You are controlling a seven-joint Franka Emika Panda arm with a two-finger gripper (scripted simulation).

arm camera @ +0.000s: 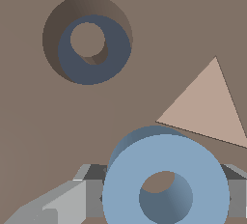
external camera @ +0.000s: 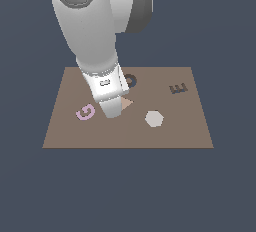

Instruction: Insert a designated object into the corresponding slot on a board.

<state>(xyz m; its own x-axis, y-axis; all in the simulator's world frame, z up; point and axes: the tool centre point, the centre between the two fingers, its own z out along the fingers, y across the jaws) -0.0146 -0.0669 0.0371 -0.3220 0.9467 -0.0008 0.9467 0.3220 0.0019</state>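
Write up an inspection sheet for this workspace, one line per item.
Surface: flat brown board on a plain dark ground.
Job's things: light blue ring sits between the gripper fingers; dark navy ring-shaped slot is unfilled, partly hidden behind the arm in the exterior view.
Clutter: pink letter G, white hexagon, tan triangle and dark brown letter E spread over the board.
Grippers: gripper low over the board near the triangle, a grey finger at each side of the ring; whether it is clamped cannot be told.
Cables: nothing seen.
Surroundings: nothing seen.
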